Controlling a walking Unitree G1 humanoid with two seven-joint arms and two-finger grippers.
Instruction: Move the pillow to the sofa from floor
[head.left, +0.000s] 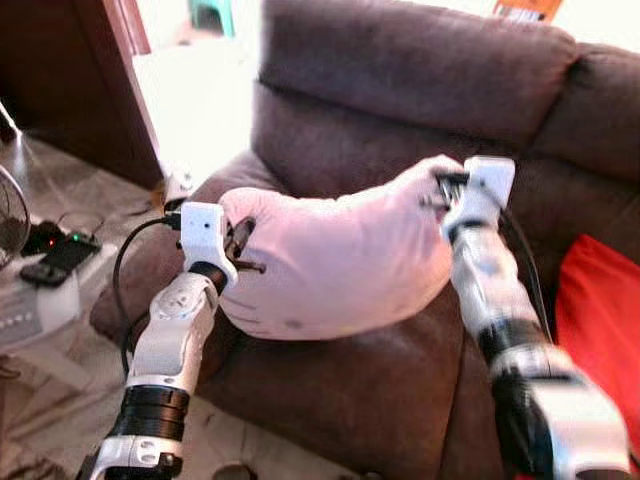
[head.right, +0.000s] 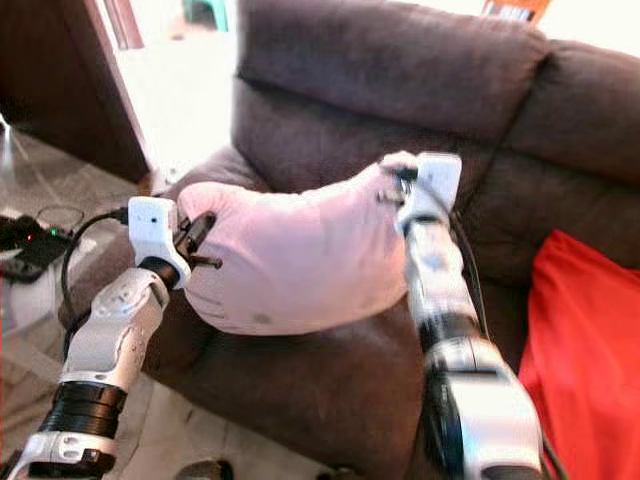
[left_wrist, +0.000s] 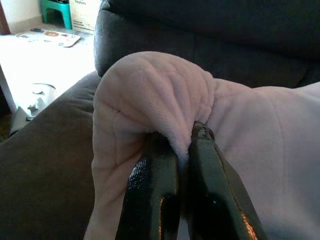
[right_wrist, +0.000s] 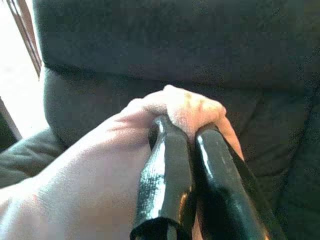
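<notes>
While the left claw (left_wrist: 184, 150) and right claw (right_wrist: 187, 132) each pinch an end, the pink pillow (head.left: 340, 260) hangs (seemingly just touching) over the brown sofa (head.left: 400, 390) seat.

Pale pink pillow (head.left: 340, 265), dark brown sofa (head.left: 400, 90), red cushion (head.left: 600, 300).

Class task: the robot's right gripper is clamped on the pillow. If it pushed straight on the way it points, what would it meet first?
Beyond the pillow in the right gripper, probably the sofa's backrest; depth is unclear.
</notes>
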